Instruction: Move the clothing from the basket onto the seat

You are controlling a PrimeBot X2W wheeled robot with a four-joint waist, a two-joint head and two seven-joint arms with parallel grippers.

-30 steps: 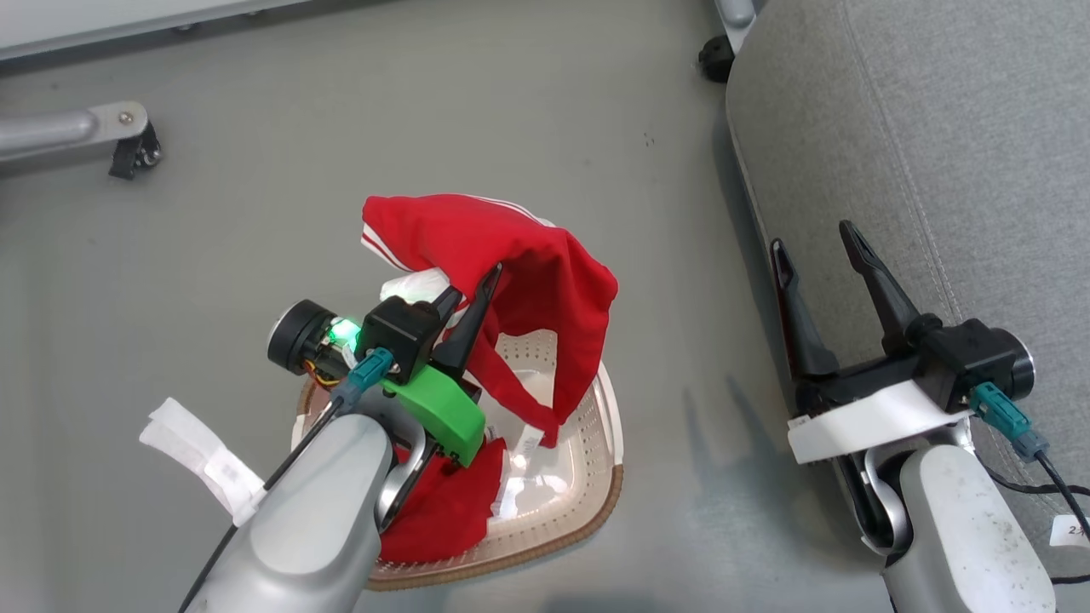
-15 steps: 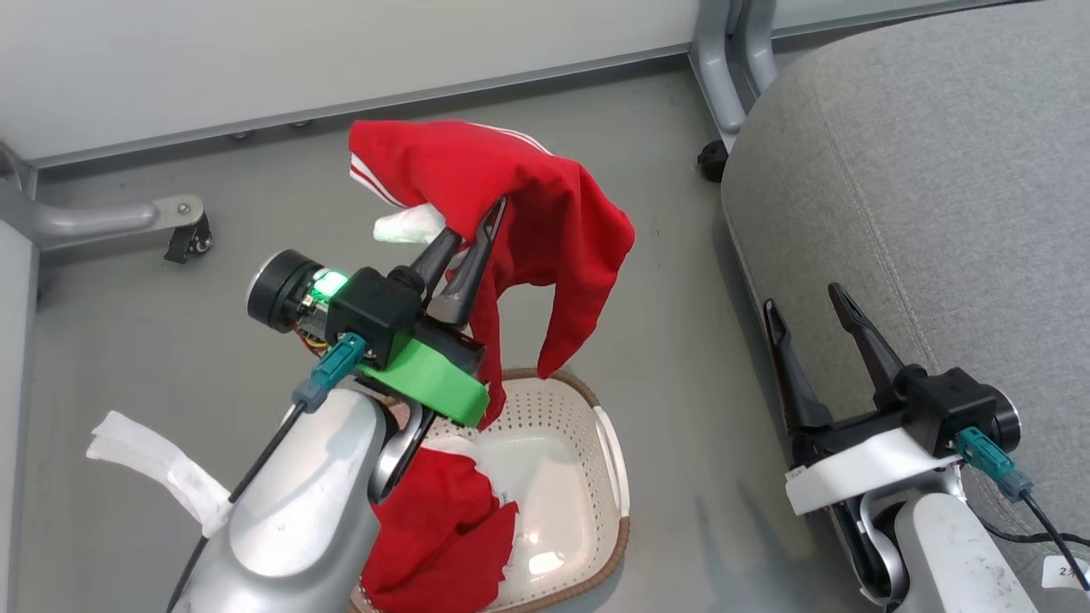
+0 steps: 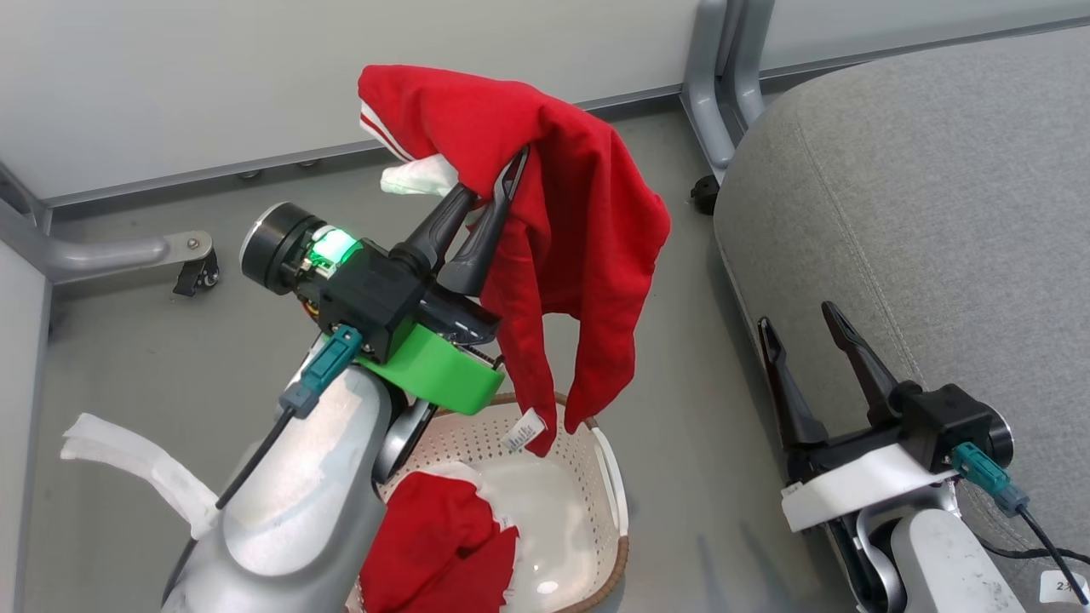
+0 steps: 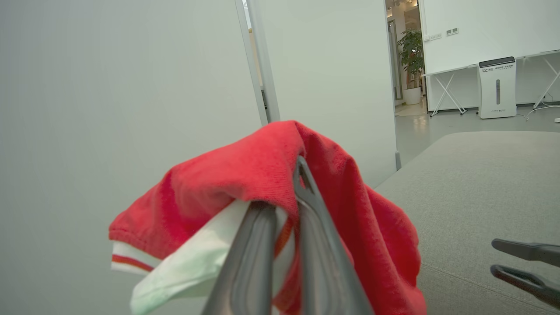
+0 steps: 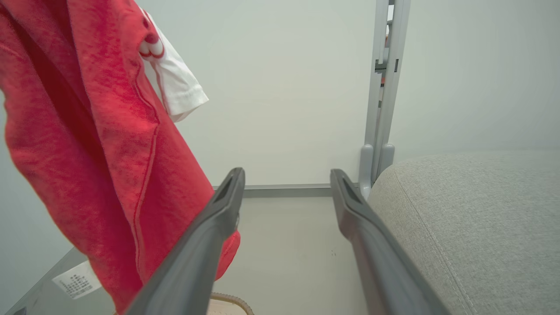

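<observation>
Left claw (image 3: pixel 492 197) is pinched tight on a fold of the red shirt (image 3: pixel 588 255) near its white collar, holding it up over the basket (image 3: pixel 477 436). The shirt hangs long-ways straight down from the fingers, its label end dangling over the basket's far rim; can't tell if it touches. Other red shirt (image 3: pixel 434 545) lies bunched in the basket's near-left part, partly behind the left forearm. Seat (image 3: pixel 937 213) is off to the right of the hanging shirt, w/ a strip of bare floor (image 3: pixel 681 426) between. Right claw (image 3: pixel 797 317) is spread wide and empty at the seat's edge. It's nearer the seat, but the left arm has the load. So, imo, what's next is a handover above the basket, the right claw closing on the hanging shirt and the left one then letting go.
</observation>
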